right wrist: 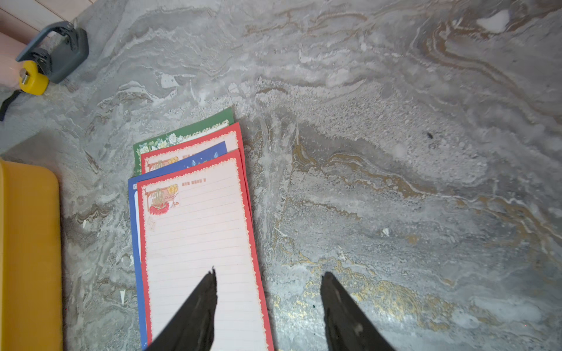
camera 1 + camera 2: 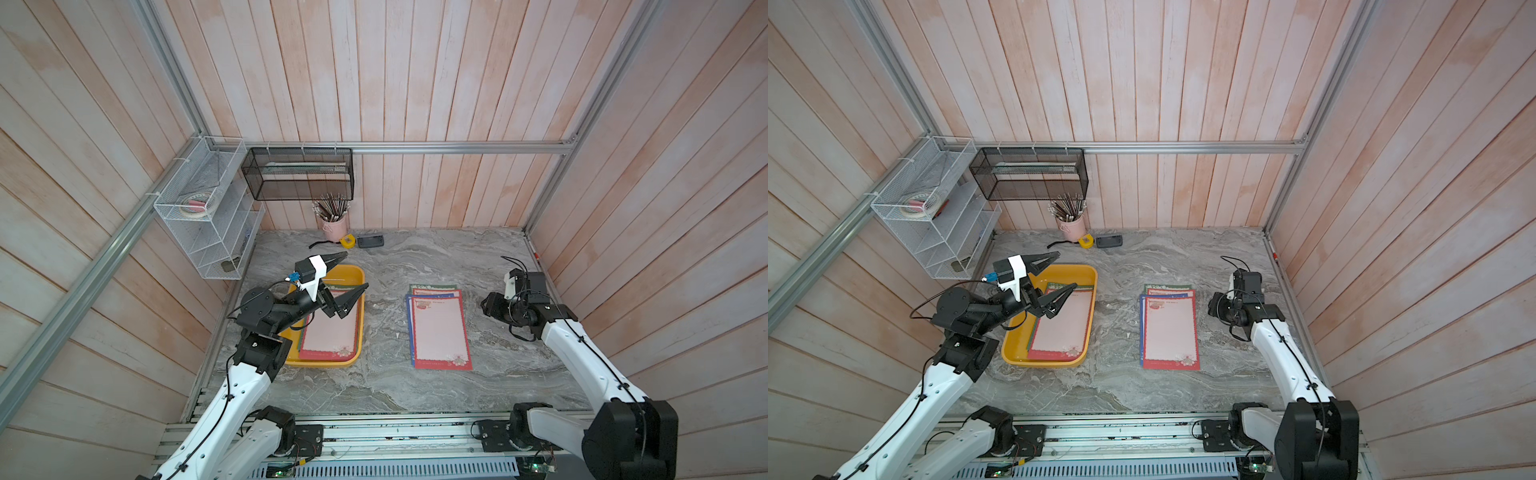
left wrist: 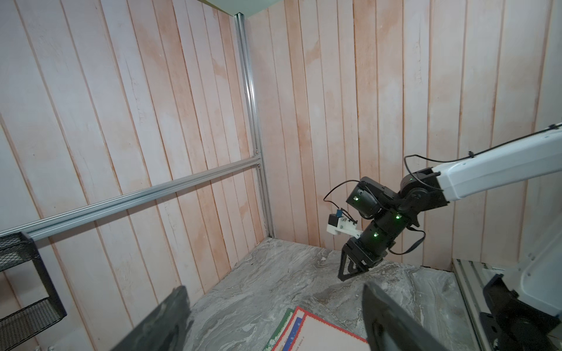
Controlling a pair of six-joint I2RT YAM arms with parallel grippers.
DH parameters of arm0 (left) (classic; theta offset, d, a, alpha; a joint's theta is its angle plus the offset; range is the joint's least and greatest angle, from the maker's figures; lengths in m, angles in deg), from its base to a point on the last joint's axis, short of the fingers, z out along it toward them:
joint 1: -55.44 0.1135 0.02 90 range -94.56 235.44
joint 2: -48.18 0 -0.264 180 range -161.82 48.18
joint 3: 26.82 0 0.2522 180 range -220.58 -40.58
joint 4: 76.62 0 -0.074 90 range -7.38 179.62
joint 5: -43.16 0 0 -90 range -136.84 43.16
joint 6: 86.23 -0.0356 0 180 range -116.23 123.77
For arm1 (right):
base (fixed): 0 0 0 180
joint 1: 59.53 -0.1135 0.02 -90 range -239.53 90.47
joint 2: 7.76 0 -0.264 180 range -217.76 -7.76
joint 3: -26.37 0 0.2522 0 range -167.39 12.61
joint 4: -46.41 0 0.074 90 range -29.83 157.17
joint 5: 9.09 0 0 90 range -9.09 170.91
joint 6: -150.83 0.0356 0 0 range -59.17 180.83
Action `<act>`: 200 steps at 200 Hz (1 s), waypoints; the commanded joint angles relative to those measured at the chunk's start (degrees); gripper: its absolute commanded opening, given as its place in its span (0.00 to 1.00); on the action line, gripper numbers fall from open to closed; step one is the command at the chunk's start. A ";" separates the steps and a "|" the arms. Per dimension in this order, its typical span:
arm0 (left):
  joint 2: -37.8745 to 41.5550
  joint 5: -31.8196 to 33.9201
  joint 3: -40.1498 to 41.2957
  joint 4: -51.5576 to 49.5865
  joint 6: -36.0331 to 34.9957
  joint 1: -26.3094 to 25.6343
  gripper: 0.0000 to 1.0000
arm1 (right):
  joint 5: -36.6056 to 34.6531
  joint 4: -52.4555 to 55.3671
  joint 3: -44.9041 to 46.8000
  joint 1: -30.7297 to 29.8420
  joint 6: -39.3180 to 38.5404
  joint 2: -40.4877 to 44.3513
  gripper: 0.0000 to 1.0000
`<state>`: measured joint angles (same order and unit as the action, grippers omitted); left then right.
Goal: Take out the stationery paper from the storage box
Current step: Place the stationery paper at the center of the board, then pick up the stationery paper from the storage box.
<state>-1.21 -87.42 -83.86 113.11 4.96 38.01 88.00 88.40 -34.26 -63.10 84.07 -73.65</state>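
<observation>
Over the box (image 2: 360,332), the left gripper (image 2: 357,269) hangs wide open and empty, wrist bent sideways, lower finger above the paper (image 2: 330,328) lying inside. Best, I judge, to press one finger on the top sheet's far edge, slide it up the wall, then pinch. Beside the sheets (image 2: 440,332) on the table (image 2: 386,382), the right gripper (image 1: 270,272) hovers low, jaws apart, holding nothing.

We see the storage box (image 2: 320,363), a shallow yellow tray, lying flat with a red-bordered pink sheet of stationery paper (image 2: 330,328) inside, on top of a green-edged one. A fanned stack of sheets (image 2: 440,332) with red, blue and green borders lies flat, well apart from it.
</observation>
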 commanded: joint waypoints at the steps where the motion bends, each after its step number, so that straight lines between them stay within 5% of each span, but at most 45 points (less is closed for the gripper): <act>1: 0.87 5.35 -2.31 -3.35 -2.93 -0.31 0.90 | -3.40 -0.77 -1.67 -1.03 0.93 2.60 0.57; 58: -0.13 12.09 -4.58 -9.10 -5.67 -0.32 0.90 | -14.20 -7.63 -4.02 -15.29 -1.29 7.99 0.55; 122: -2.10 20.81 -6.73 -13.60 -6.43 -0.32 0.88 | -13.33 -23.18 -2.50 -31.46 -5.52 8.41 0.52; 200: -8.65 29.18 -14.62 -26.25 -4.33 -0.32 0.79 | -11.31 -30.70 -3.79 -38.55 -2.55 0.01 0.53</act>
<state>-7.96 -62.07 -94.88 93.42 -0.46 38.01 76.05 61.27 -36.62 -100.39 80.51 -72.01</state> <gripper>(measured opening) 0.796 0.525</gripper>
